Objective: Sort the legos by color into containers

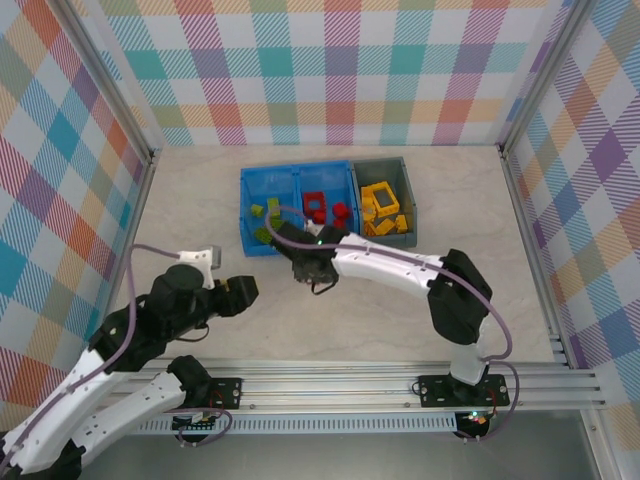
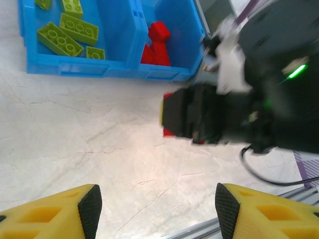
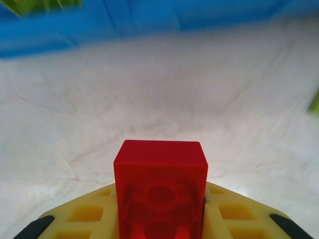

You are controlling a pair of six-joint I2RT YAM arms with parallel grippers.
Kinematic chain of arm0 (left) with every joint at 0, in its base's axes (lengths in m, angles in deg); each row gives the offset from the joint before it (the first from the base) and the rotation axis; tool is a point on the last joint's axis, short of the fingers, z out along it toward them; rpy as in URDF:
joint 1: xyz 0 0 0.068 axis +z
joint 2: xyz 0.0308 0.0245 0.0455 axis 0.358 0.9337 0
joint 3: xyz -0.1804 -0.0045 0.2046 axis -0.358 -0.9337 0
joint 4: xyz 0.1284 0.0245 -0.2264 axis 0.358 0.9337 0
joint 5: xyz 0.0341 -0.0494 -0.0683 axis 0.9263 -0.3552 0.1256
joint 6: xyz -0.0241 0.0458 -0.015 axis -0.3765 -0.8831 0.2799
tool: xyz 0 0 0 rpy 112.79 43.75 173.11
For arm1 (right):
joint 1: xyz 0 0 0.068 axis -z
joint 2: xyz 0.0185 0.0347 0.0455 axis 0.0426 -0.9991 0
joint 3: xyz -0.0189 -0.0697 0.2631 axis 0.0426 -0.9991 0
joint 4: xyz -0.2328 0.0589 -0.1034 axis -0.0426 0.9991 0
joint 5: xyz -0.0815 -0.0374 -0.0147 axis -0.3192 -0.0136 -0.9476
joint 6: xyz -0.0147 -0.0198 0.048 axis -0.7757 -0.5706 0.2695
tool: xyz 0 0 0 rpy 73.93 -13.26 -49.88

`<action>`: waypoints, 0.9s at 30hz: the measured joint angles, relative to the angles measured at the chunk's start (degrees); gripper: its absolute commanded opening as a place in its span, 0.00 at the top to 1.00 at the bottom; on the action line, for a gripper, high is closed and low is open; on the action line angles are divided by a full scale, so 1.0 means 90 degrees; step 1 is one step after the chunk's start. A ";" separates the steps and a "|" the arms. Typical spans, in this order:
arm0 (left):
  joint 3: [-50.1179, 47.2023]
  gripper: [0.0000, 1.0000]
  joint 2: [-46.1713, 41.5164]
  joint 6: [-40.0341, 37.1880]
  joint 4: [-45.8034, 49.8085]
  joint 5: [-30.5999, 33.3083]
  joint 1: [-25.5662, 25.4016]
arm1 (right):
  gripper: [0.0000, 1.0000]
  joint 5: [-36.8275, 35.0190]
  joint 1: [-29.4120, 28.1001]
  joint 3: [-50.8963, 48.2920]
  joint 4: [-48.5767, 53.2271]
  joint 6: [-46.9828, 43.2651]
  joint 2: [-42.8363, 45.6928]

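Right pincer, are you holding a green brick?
No, the right pincer grips a red brick, seen up close from the right wrist camera.

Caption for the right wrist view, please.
Right gripper holds a red brick over the pale table, the blue bin blurred beyond.

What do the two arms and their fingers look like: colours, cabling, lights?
Both arms, left arm and right arm, have white links and black joints. A lilac cable runs along each. Fingers are yellow plastic with black pads. A green light glows near the right wrist.
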 measured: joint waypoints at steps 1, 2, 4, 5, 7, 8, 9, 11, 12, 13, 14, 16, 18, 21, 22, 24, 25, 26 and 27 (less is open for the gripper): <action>0.0056 0.37 0.0272 0.0007 -0.0134 -0.0061 0.0000 | 0.73 -0.0012 0.0197 0.0282 0.0044 -0.0253 -0.0027; 0.0112 0.37 0.0493 0.0022 -0.0257 -0.0092 -0.0002 | 0.73 -0.0029 0.0384 0.0556 0.0109 -0.0449 -0.0092; 0.0250 0.37 0.1035 0.0053 -0.0580 -0.0136 -0.0027 | 0.74 -0.0041 0.0896 0.1307 0.0202 -0.0913 -0.0393; 0.0313 0.37 0.1260 0.0068 -0.0726 -0.0134 -0.0058 | 0.74 -0.0056 0.1103 0.1630 0.0236 -0.1098 -0.0576; 0.0415 0.37 0.1739 0.0068 -0.1027 -0.0078 -0.0189 | 0.74 -0.0085 0.1501 0.2324 0.0313 -0.1462 -0.1052; 0.0461 0.38 0.1919 0.0066 -0.1146 -0.0041 -0.0272 | 0.74 -0.0102 0.1671 0.2664 0.0376 -0.1617 -0.1311; 0.0532 0.38 0.2093 0.0056 -0.1234 0.0002 -0.0357 | 0.74 -0.0104 0.1831 0.3050 0.0457 -0.1775 -0.1625; 0.0699 0.38 0.2450 -0.0010 -0.1460 0.0138 -0.0534 | 0.74 -0.0090 0.2069 0.3883 0.0641 -0.2045 -0.2295; 0.0763 0.38 0.2574 -0.0034 -0.1547 0.0189 -0.0595 | 0.74 -0.0078 0.2142 0.4282 0.0741 -0.2144 -0.2611; 0.0826 0.38 0.2727 -0.0053 -0.1678 0.0260 -0.0668 | 0.74 -0.0058 0.2208 0.4726 0.0857 -0.2232 -0.2956; 0.0857 0.38 0.2834 -0.0066 -0.1783 0.0311 -0.0721 | 0.73 -0.0056 0.2261 0.5146 0.0964 -0.2322 -0.3286; 0.0874 0.38 0.3011 -0.0078 -0.1950 0.0401 -0.0816 | 0.73 -0.0044 0.2324 0.5768 0.1112 -0.2443 -0.3789; 0.0874 0.38 0.3147 -0.0078 -0.2079 0.0469 -0.0896 | 0.72 -0.0046 0.2363 0.6079 0.1158 -0.2548 -0.4099; 0.0874 0.38 0.3279 -0.0078 -0.2195 0.0522 -0.0988 | 0.71 -0.0075 0.2387 0.6178 0.1156 -0.2662 -0.4291; 0.0874 0.38 0.3313 -0.0078 -0.2237 0.0539 -0.1018 | 0.71 -0.0104 0.2392 0.6181 0.1139 -0.2681 -0.4316; 0.0874 0.38 0.3356 -0.0078 -0.2305 0.0544 -0.1061 | 0.67 -0.0168 0.2409 0.6186 0.1120 -0.2698 -0.4337; 0.0874 0.38 0.3368 -0.0078 -0.2317 0.0554 -0.1086 | 0.64 -0.0197 0.2421 0.6198 0.1095 -0.2698 -0.4345; 0.0874 0.38 0.3371 -0.0078 -0.2324 0.0561 -0.1100 | 0.61 -0.0231 0.2424 0.6232 0.1078 -0.2698 -0.4369; 0.0874 0.38 0.3371 -0.0078 -0.2322 0.0568 -0.1117 | 0.58 -0.0253 0.2426 0.6271 0.1052 -0.2703 -0.4398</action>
